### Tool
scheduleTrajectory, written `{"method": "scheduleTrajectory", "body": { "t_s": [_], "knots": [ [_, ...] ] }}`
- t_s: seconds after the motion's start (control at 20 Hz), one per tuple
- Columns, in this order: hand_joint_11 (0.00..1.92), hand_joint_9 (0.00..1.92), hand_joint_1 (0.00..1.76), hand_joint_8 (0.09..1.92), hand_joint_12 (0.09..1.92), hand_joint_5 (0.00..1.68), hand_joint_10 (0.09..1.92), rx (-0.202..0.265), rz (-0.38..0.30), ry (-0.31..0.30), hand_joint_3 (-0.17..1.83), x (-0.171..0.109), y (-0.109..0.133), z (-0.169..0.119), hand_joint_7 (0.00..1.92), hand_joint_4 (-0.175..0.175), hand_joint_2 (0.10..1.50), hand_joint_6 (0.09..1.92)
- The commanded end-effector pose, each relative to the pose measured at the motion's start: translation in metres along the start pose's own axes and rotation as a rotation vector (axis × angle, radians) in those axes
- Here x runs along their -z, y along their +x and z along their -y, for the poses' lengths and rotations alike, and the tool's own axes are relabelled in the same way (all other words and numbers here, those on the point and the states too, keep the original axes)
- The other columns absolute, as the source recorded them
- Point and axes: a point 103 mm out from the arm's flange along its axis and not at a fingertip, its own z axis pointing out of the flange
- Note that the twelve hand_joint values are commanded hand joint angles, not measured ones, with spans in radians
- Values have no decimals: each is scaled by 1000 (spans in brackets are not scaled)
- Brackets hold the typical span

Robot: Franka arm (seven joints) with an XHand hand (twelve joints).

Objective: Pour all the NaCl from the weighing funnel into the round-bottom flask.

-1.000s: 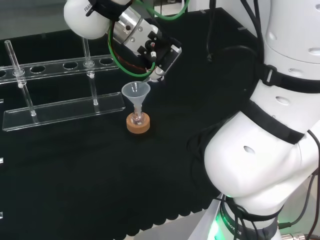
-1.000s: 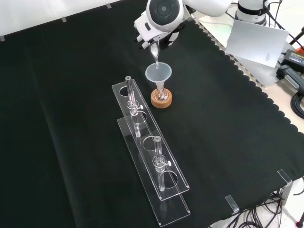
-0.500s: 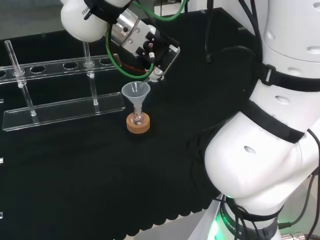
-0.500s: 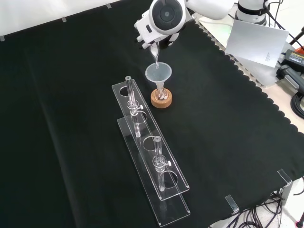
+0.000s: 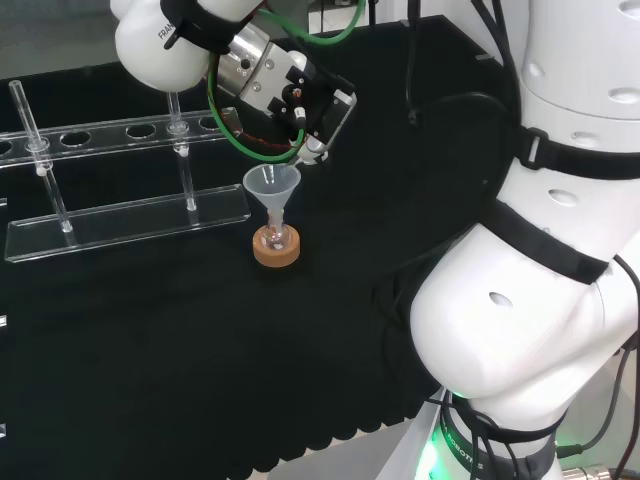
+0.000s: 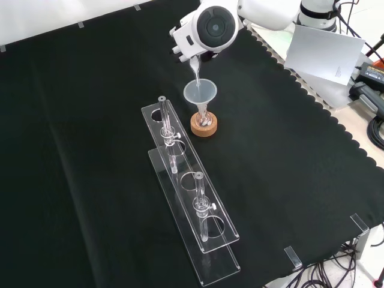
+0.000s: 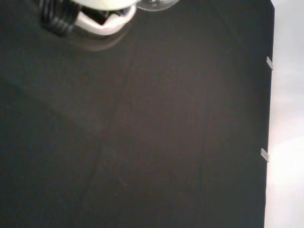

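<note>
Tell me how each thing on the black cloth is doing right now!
Hand: up over the big funnel, holding the little glass funnel.
Little glass funnel: tilted, tip pointing down into the big funnel.
Big funnel: upright, stuck in the flask.
Flask: upright on its cork ring.
Clear rack: standing, two tubes upright.

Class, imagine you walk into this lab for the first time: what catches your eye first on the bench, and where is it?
First, the hand at the far edge of the cloth in the front view, tipping a clear weighing funnel over a plastic funnel. That funnel sits in a small round-bottom flask on a cork ring. Nearer the camera, a clear test tube rack holds upright tubes.
</note>
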Motion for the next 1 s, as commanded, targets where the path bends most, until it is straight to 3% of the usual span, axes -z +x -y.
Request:
{"method": "scheduleTrajectory", "body": {
  "t_s": [0.05,1.0],
  "knots": [
    [1062,1320,1124,626,867,1323,87,-8,20,2,493,0,-1,0,885,175,727,515],
    [1058,1317,1123,632,872,1319,87,-27,120,-13,492,16,7,3,866,175,729,523]
  ]
}}
